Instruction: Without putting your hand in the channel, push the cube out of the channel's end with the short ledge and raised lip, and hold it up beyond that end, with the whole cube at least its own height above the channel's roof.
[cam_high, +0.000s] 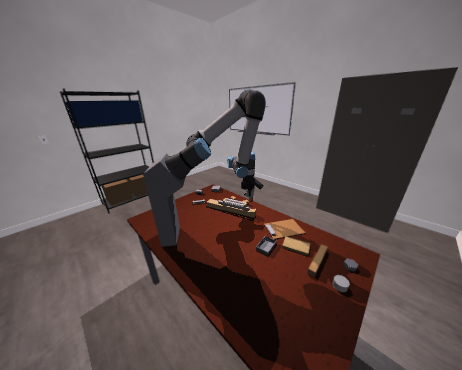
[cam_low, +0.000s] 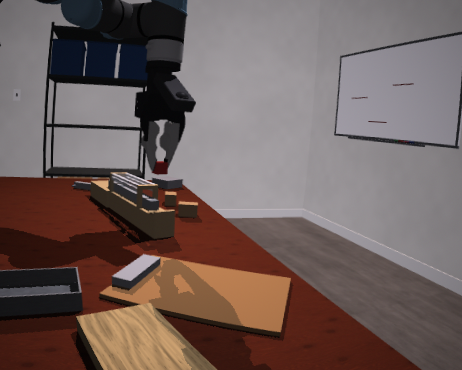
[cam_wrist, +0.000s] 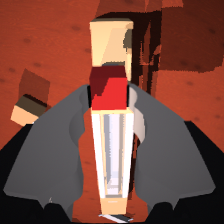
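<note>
Red and small, the cube has flat faces and sharp edges; in the wrist view its top half is darker, in shadow, and the lower half is bright red. It hangs in the air, clamped between the two grey fingertips of the gripper, which points straight down. In the exterior view the cube is clearly above the roof of the channel and not touching it.

The channel is a long pale wooden block lying on the dark red surface, with a barred grey roof over one part and a low wooden ledge at the near end. In the wrist view the channel runs directly under the cube, and the cube sits over the boundary between the roofed part and the open wooden ledge.

Two small wooden blocks stand just beside the channel, and a flat grey block lies behind it. Nearer the exterior camera lie a thin wooden board with a grey bar on its corner, a dark tray and a pale plank.
</note>
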